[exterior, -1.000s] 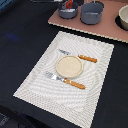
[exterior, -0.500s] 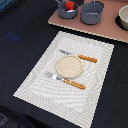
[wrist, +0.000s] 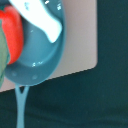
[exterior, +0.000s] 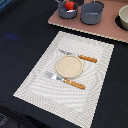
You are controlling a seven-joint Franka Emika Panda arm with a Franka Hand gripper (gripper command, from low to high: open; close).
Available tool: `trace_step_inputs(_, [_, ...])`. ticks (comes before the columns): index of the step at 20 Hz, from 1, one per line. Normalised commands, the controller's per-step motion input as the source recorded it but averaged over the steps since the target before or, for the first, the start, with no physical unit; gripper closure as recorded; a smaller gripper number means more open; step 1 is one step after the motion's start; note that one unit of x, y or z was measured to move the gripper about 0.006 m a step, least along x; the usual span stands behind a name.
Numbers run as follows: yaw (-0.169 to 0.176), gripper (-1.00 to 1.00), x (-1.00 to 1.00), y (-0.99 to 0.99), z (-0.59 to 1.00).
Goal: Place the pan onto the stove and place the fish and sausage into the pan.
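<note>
Seeing nothing moving since a second ago: finding sausage [exterior: 70, 5] and fish [wrist: 42, 17] already lying in the pan [exterior: 67, 11] on the stove [exterior: 100, 27], at 12 o'clock from the placemat [exterior: 40, 75]; judging the task as finishing. Failing to tell whether the pincer is spread or pressed together.

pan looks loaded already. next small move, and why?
Probably a short straight lift away. The wrist view shows the pan on the stove with the sausage and the white fish inside it. The exterior view agrees on the sausage. The gripper isn't visible, so confirm release first.
</note>
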Motion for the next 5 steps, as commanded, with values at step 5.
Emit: trace_step_inputs(5, [0.0, -1.0, 0.22, -0.62, 0.25])
